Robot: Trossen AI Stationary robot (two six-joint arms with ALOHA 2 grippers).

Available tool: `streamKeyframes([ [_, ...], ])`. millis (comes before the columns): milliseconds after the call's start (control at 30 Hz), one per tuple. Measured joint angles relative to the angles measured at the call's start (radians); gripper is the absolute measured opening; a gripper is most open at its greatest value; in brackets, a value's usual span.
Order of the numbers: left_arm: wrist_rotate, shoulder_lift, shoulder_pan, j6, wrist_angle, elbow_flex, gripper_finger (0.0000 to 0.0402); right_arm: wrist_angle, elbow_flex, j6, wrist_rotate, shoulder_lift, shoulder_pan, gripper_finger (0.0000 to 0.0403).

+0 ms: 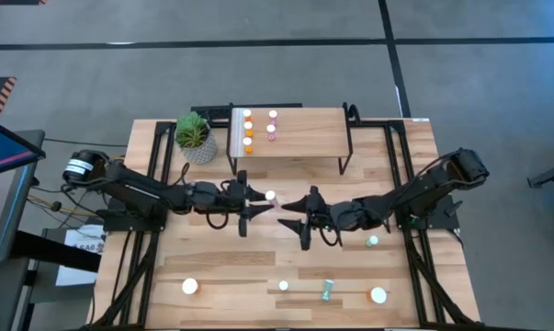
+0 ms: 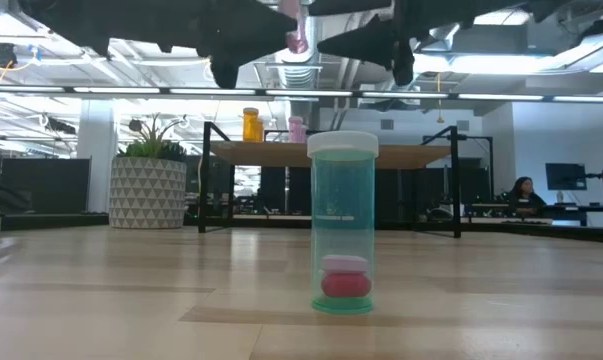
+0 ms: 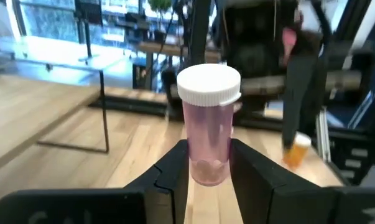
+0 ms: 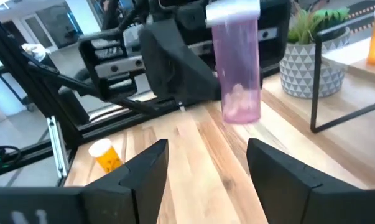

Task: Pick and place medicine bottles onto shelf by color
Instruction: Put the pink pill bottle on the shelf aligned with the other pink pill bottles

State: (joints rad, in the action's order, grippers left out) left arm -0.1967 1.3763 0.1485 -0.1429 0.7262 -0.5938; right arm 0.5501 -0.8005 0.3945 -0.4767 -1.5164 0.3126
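While a teal pill bottle (image 2: 343, 222) stands upright on the bench (image 1: 258, 267) in front, the left gripper (image 3: 209, 163) holds a pink pill bottle (image 3: 208, 124) aloft at mid-bench, jaws clamped; facing it, the right gripper (image 4: 207, 163) gapes wide, empty. Beyond, the shelf (image 1: 299, 138) carries orange and pink bottles.
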Motion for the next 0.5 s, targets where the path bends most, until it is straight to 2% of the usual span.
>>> streamKeyframes([
  [267,0.032,-0.001,-0.003,-0.008,-0.114,0.0,0.0089,0.002,0.0,-0.027,0.003,0.032,-0.037,0.024],
  [500,0.061,0.0,-0.003,-0.001,-0.106,0.0,0.0089,0.015,0.001,-0.022,0.082,0.022,-0.088,0.024],
])
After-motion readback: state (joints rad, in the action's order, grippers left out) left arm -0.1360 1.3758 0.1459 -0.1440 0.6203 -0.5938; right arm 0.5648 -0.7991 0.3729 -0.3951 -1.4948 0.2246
